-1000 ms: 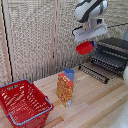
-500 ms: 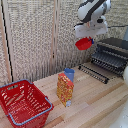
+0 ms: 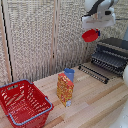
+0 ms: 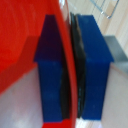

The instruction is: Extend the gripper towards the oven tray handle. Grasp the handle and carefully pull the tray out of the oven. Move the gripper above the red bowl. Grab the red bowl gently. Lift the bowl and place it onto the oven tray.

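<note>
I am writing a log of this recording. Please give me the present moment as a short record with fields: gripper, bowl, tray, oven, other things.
gripper: gripper shut on the rim of the red bowl, one pad on each side of the rim in the wrist view
bowl: held in the air, tilted, not yet over the tray
tray: tray pulled out of the oven
oven: oven at the exterior view's right, door dropped down
other things: red basket, carton, wooden table
</note>
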You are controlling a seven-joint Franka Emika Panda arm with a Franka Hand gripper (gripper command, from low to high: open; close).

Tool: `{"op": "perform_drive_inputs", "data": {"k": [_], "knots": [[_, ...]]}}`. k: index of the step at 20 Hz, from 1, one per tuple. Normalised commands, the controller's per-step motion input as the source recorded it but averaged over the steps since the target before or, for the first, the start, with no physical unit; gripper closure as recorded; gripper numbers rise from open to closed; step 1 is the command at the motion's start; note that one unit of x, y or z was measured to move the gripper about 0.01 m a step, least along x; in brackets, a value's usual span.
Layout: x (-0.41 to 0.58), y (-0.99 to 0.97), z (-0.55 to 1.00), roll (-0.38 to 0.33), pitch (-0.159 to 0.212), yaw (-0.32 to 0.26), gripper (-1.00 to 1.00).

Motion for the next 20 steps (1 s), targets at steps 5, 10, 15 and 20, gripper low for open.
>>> {"op": "perform_drive_inputs", "data": {"k": [5, 10, 15, 20], "knots": [[0.000, -0.86, -0.18, 0.004, 0.027, -0.104, 1.00], [0.011, -0.82, -0.26, 0.001, 0.021, -0.076, 1.00], [-0.027, -0.51, -0.33, 0.000, 0.031, -0.043, 1.00], [-0.147, -0.25, -0.30, 0.000, 0.041, -0.030, 1.00]]}}
